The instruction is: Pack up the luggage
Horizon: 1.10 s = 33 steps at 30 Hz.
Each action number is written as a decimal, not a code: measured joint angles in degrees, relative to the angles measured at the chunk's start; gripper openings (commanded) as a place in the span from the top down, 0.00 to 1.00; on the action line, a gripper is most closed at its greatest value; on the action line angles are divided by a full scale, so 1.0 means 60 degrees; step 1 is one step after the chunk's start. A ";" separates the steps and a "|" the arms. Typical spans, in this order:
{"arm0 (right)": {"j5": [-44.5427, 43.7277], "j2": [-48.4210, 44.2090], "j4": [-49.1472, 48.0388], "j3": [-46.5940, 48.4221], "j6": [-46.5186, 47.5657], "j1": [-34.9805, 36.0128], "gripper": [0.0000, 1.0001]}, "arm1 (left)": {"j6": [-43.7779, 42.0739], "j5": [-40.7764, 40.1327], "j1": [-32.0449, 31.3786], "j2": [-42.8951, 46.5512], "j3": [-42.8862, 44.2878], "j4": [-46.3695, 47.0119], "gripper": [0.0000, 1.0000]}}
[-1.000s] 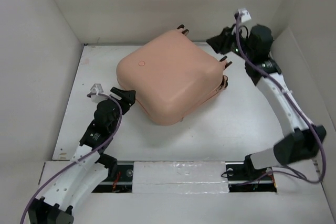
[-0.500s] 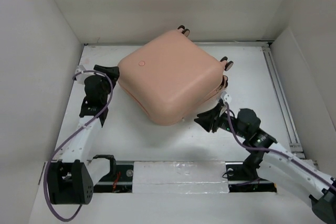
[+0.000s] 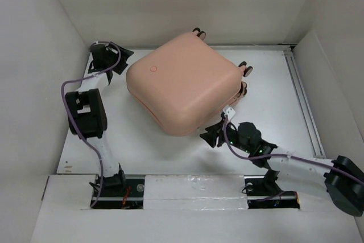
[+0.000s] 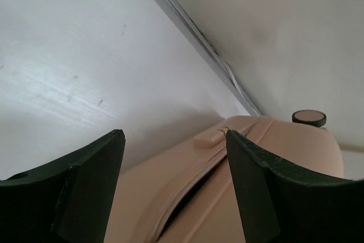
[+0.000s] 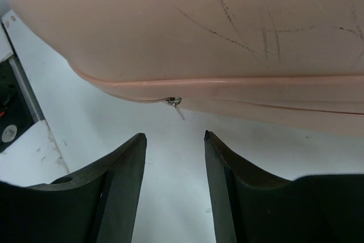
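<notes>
— From overhead, where's the luggage?
— The peach-pink suitcase lies flat with its lid down, turned cornerwise on the far middle of the white table. Its caster wheels poke out at the far and right edges. There's a small round logo near the lid's left corner, too small to read.
— And the claws?
— The left gripper sits just beside the suitcase's far left corner. The right gripper is just off its near corner.
— What about the left wrist camera?
— Its black fingers are spread wide with nothing clamped. The suitcase's seam runs up between them, gaping dark near the lens.
— And the right wrist?
— Those fingers are parted too, with only bare table between them. Ahead is the scuffed shell, and a small metal zipper pull hangs at the seam. I can't see any lettering.
</notes>
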<state>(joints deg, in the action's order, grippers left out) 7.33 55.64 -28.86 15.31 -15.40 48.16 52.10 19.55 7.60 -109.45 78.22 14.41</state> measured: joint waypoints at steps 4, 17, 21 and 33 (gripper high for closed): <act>-0.0350 0.0925 -0.0630 0.0197 0.0036 0.0095 0.48 | -0.0692 0.1060 -0.0127 -0.1552 0.1985 -0.0885 0.32; -0.1188 0.3169 -0.2980 0.0251 -0.0379 0.0561 0.87 | -0.0240 0.2146 -0.0849 -0.1548 -0.0346 0.1625 0.32; -0.1741 0.2630 -0.2987 -0.0339 -0.0739 0.0623 0.99 | 0.0040 0.0994 -0.1060 -0.0419 -0.2284 0.2874 0.32; -0.2688 -0.3355 0.5300 -0.0004 -0.0102 -0.1494 1.00 | 0.1319 -0.0346 -0.2193 0.2663 -0.7329 0.5727 0.33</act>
<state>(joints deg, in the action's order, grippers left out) -8.80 35.51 2.94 15.29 -16.01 39.20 60.01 17.47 -5.56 -93.47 34.24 48.77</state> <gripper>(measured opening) 0.032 0.668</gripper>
